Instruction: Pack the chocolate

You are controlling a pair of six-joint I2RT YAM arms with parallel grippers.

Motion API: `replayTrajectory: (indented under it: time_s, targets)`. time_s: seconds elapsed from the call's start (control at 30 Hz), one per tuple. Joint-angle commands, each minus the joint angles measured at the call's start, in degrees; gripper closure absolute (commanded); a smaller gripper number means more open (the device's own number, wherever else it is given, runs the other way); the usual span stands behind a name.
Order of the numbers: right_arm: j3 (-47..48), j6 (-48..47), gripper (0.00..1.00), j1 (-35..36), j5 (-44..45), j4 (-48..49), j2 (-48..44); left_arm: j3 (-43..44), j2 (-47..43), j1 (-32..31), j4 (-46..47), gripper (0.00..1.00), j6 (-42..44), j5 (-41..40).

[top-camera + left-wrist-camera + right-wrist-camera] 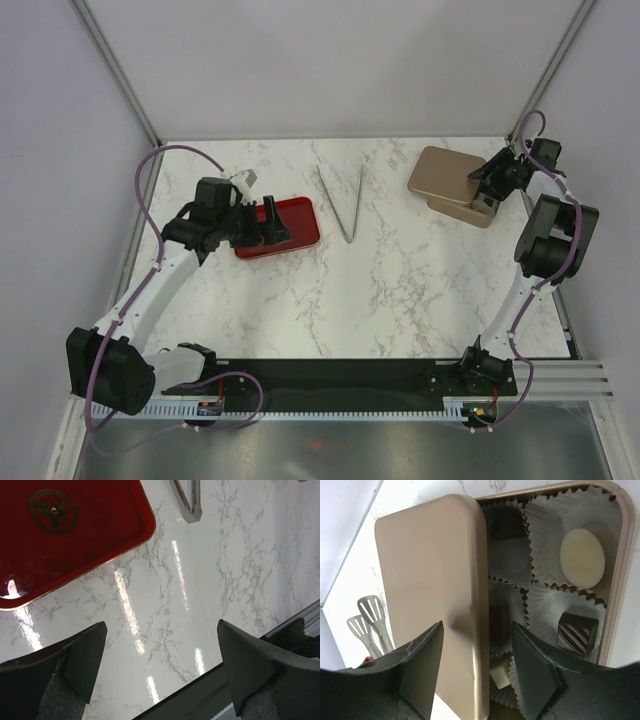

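Note:
The chocolate lies in white paper cups inside a tan box (615,580). I see a cream-white oval (582,557), a dark striped piece (576,631), a dark square (498,621) and a small white cube (500,672). A flat tan lid (430,580) covers the box's left part. My right gripper (476,630) hovers over the lid's right edge, open, with a gap on each side. In the top view the box (470,205) and lid (440,172) sit at the back right under that gripper (487,180). My left gripper (161,630) is wide open over bare marble, holding nothing.
A red tray (295,225) lies at the back left, right beside the left gripper (272,222). Metal tongs (345,205) rest on the marble between tray and box. The black base rail (210,690) runs along the near edge.

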Motion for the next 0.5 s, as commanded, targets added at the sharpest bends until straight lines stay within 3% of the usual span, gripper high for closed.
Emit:
replayTrajectory:
  time_s: [0.0, 0.1, 0.47]
  targets:
    - [0.82, -0.89, 0.36, 0.33, -0.12, 1.76, 0.55, 1.09, 0.77, 0.25, 1.55, 0.00, 1.74, 0.93]
    - [0.37, -0.72, 0.38, 0.33, -1.08, 2.81, 0.81, 1.18, 1.03, 0.25, 1.64, 0.00, 1.74, 1.10]
    - [-1.30, -1.42, 0.70, -0.72, -1.61, 4.48, 0.29, 1.18, 1.38, 0.25, 1.64, 0.01, 1.92, 0.93]
